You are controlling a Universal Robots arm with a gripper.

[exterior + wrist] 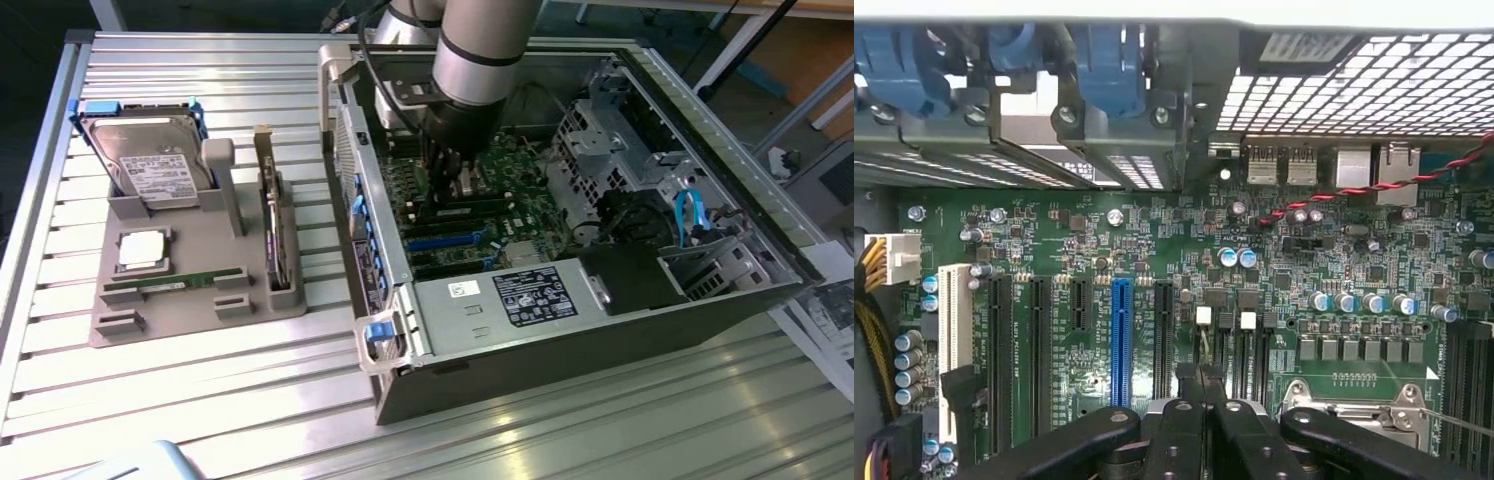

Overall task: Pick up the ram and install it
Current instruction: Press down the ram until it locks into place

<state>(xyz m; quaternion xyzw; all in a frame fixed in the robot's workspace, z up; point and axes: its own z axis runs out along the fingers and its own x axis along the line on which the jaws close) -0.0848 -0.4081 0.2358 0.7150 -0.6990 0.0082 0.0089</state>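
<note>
The pincer (447, 180) hangs inside the open computer case (561, 330), low over the green motherboard (514, 200), with the grey arm (481, 45) reaching down from above. In the wrist view its black fingers (1199, 430) stand pressed together just above the board, beside the memory slots (1239, 350) with white latches; whether a stick sits between the fingers cannot be told. A blue expansion slot (1120, 340) and several black slots lie near on the board, and the metal processor socket (1354, 400) sits just beside the fingers. Case walls crowd the pincer: the rear panel with blue card clips (1104, 70) on one side, and the drive cage (607, 130) and silver power supply (534, 295) on the others.

Well apart, on the exterior view's left, a grey parts tray (187, 290) rests on the slatted metal table (200, 400). One ram (174, 285) stick stands on edge in its slot on the tray, untouched. Just above it sits the square silver processor (143, 250), a hard drive (154, 165) stands behind, and a wider expansion card (275, 235) stands on edge at the tray's side.
</note>
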